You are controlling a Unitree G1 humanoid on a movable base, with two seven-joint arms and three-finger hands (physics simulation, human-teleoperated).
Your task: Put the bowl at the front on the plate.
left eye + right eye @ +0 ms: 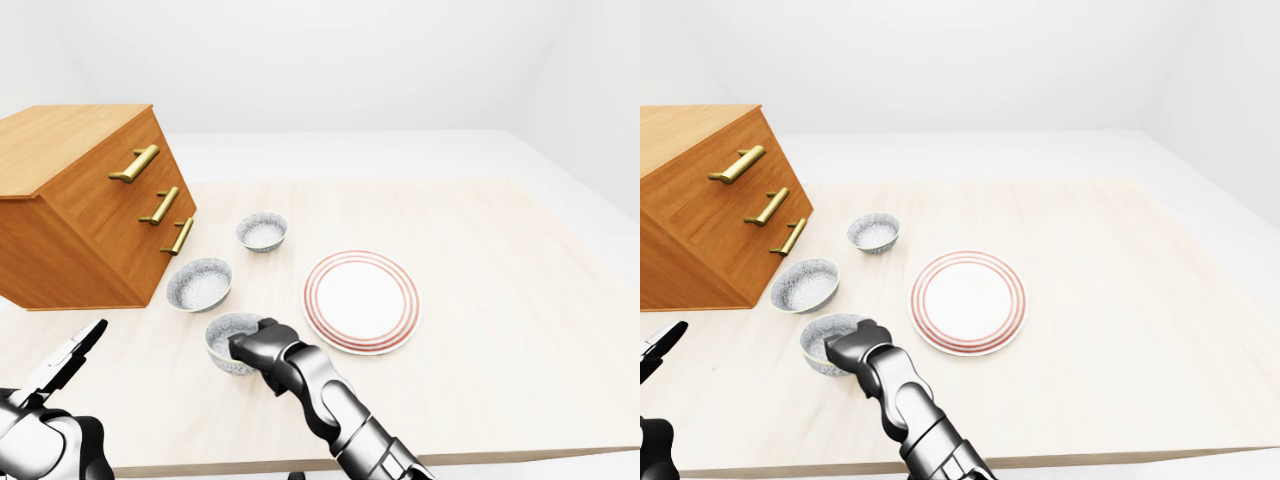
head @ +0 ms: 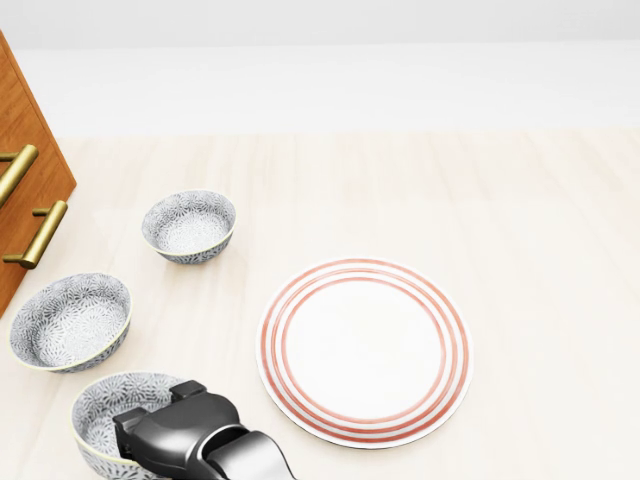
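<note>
One of three patterned bowls, the nearest bowl [image 2: 105,415], sits at the bottom left of the head view, to the left of the plate [image 2: 365,350] and apart from it, with a strip of bare table [image 2: 520,220] between them. Its blue-grey flowered inside faces up and a little toward the left. Whether its base rests on the table or hangs just above it cannot be told. The right hand [image 2: 175,435] covers the bowl's lower right rim, and its dark fingers [image 2: 185,392] are curled tight over that edge, gripping the bowl. The glossy right arm [image 1: 330,405] runs up to it from the bottom edge of the left-eye view.

The plate is white with red rings round its border, lies flat and carries nothing. Above the nearest bowl in the head view stands the middle bowl [image 2: 70,322], and above that, further right, the far bowl [image 2: 188,226]; both are upright, apart from each other and apart from the plate. To their left is a wooden drawer cabinet [image 1: 90,220] with brass handles [image 1: 134,163], close beside the middle bowl.

At the lower left of the left-eye view the left hand [image 1: 62,368] hangs beyond the table's near edge, well away from the bowls, its fingers stretched out straight and holding nothing
</note>
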